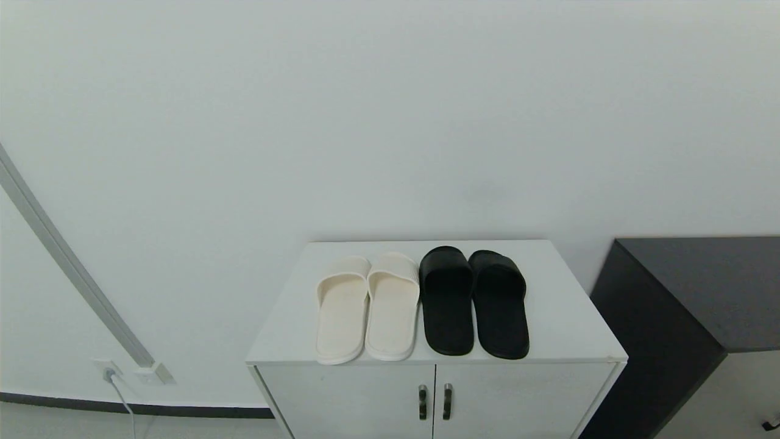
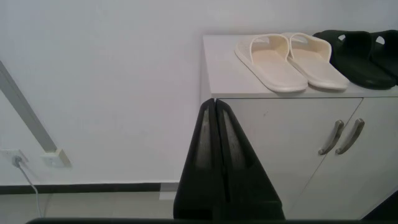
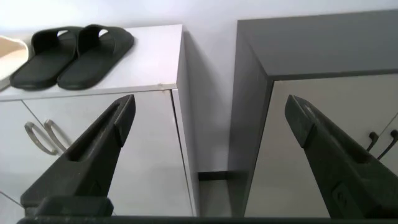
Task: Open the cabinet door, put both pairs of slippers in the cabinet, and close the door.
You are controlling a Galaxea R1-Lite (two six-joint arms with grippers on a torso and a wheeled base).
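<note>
Head view puts you at the very first step: the white cabinet (image 1: pixel 567 332) has both doors shut, so nothing is done yet. The white slippers (image 1: pixel 367 308) and the black slippers (image 1: pixel 475 303) lie on its top, side by side, the two pairs touching or nearly so, toes to the wall and heels at the front edge. The white pair is to your left, the black pair to your right.

The two door handles (image 1: pixel 435 402) are upright bars set close together on either side of the middle seam, low in that view.

Your left gripper (image 2: pixel 215 104) has its fingers pressed together on nothing. It sits in front of the cabinet's left front corner, below the top and apart from it. Your right gripper (image 3: pixel 209 102) has its fingers spread wide and empty. It faces the gap between the white cabinet and the dark cabinet (image 1: pixel 670 305) beside it.

I judge that the next move calls for the spread gripper to come across to a handle, close round the bar and pull along the door's swing. Keep the two bars apart in your aim, since they are near neighbours.

With the doors shut you cannot tell what is inside the white cabinet, or whether it has a shelf.
</note>
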